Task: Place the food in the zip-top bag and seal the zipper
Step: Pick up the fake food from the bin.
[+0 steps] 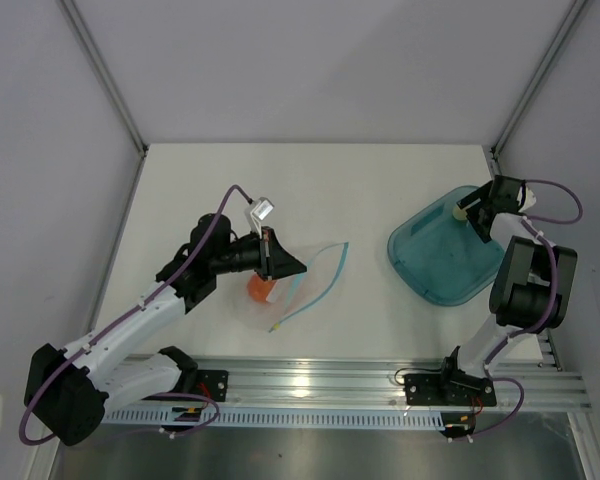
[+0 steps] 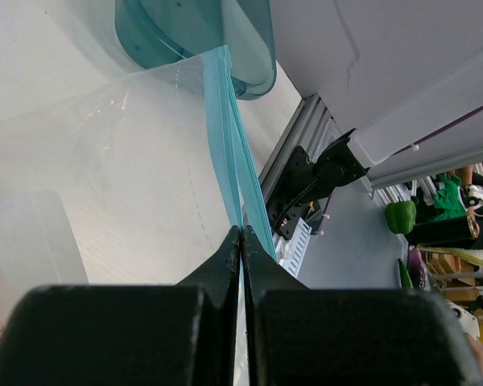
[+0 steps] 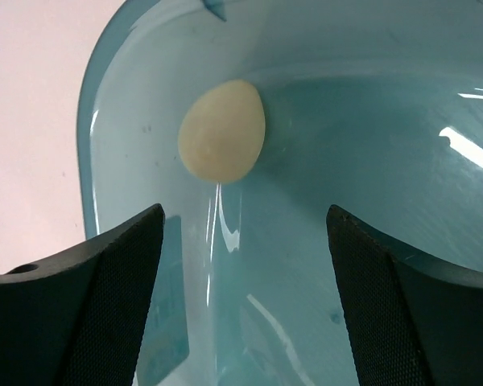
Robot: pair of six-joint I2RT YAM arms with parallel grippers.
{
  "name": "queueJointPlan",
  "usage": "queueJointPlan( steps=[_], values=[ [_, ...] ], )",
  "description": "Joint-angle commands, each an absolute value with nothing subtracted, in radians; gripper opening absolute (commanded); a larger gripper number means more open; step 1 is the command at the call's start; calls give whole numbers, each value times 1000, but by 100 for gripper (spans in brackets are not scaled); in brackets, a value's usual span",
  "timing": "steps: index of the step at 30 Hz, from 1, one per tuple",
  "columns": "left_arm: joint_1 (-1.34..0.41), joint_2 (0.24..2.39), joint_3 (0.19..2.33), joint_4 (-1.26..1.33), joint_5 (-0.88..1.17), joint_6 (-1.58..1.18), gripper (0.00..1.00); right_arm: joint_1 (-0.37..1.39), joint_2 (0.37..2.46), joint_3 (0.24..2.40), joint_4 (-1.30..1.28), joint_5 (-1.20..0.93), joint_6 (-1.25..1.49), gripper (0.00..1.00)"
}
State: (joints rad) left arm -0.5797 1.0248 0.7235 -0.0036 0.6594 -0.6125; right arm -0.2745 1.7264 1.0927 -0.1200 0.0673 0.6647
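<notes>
Zip-top bag [image 1: 298, 290] — clear, crinkly, teal-edged — in pinched left claw [image 2: 241, 237]; right claw [image 3: 243, 217] spread

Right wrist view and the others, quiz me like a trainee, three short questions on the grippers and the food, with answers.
1. True or false: the right gripper is shut on the ball.
2. The left gripper pinches: A bag, B ball, C orange piece?
3. Fill in: the ball lies on the ___.
Key: 1 false, it is open; 2 A; 3 plate.
</notes>
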Motion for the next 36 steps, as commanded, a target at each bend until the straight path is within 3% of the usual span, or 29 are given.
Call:
queueJointPlan(
  steps=[1,21,36],
  values=[
    [-586,1011,747,51,683,-615,1,-275,1778,1132,-25,112,719,82],
    [-586,1034,767,37,689,-614,1,-273,1898,1132,109,98,749,70],
    [-588,1020,772,18,683,-617,1,-273,1899,1094,110,123,721,41]
  ],
)
